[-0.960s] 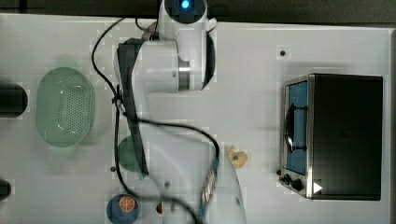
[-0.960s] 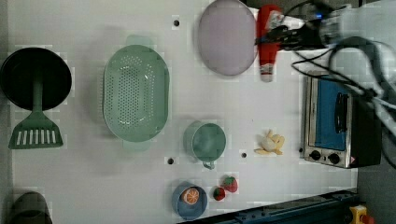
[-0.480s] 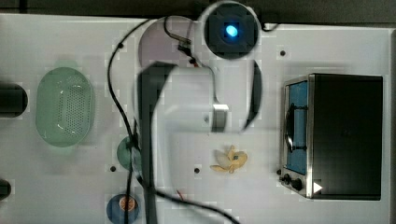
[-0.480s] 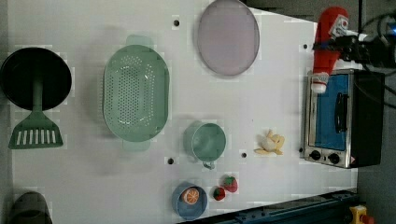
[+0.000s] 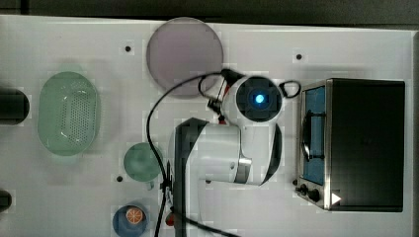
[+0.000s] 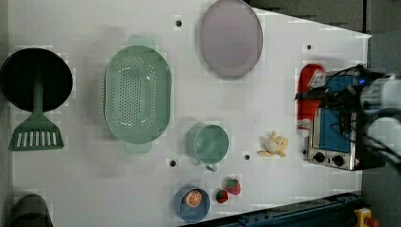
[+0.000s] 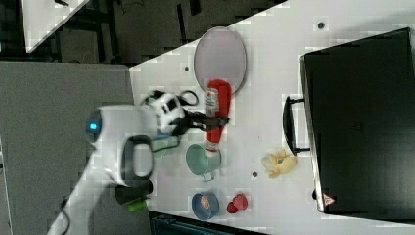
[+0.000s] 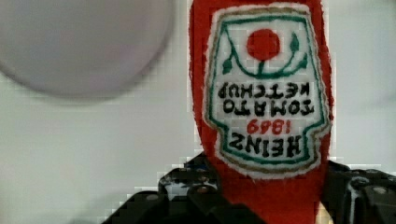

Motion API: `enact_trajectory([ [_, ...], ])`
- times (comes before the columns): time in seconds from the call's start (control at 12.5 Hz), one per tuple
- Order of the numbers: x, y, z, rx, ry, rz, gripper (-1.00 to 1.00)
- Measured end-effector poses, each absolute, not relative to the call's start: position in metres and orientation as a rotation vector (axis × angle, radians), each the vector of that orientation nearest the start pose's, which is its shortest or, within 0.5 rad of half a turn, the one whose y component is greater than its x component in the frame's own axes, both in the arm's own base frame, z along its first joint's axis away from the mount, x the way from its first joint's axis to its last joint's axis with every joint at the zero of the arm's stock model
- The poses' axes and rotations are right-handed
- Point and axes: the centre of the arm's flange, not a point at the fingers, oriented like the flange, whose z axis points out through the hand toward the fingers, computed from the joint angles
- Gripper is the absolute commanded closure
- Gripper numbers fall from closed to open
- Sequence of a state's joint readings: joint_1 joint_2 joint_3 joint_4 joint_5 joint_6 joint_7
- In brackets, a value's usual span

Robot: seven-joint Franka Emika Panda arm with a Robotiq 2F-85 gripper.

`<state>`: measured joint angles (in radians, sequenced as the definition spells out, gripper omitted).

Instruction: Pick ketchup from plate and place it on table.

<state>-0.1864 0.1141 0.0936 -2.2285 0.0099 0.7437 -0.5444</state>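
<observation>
One bottle in play: ketchup (image 7: pixel 217 114), clamped between the fingers of the gripper (image 7: pixel 211 119), off the plate (image 7: pixel 219 58) and held over the table (image 7: pixel 274 58). In right view, seen just below the plate's lower rim, overlapping it slightly; mug (image 7: pixel 202 159) right under the bottle's white cap end.

Open room: bare white tabletop between plate and toaster oven (image 7: pixel 361 122) in right view; banana piece (image 7: pixel 279 163) lower down, near the oven's front edge. In left view, ketchup (image 6: pixel 309 97) in the air, just overlapping the oven's (image 6: pixel 336 122) left edge, plate (image 6: pixel 230 39) well apart toward the left view's upper left, wide clear strip between the two.

Long axis: up-and-down in both left and right views, cap end toward the bottom of each. In wrist view, label (image 8: pixel 265 88) facing the camera and reading upside down ("Tomato Ketchup"), fingers closed on the bottle's narrow part (image 8: pixel 275 198).

View differences: top view blocked at the grasp by the arm body; plate (image 5: pixel 185 55), colander (image 5: pixel 69 120) and blue bowl (image 5: pixel 130 218) plain there. Strawberries (image 6: pixel 228 190) and spatula (image 6: pixel 36 132) clear in left view.
</observation>
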Motion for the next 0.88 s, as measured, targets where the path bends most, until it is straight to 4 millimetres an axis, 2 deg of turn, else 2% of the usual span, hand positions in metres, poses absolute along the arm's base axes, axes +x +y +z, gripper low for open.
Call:
enact_trajectory([
  [0.24, 0.489, -0.046, 0.236, -3.073, 0.540, 0.170, -0.21],
  [0.4, 0.466, -0.042, 0.201, -3.073, 0.529, 0.286, -0.21],
  [0.64, 0.460, -0.040, 0.170, -3.064, 0.526, 0.350, -0.26],
  [0.88, 0.467, -0.036, 0.161, -3.060, 0.526, 0.278, -0.90],
])
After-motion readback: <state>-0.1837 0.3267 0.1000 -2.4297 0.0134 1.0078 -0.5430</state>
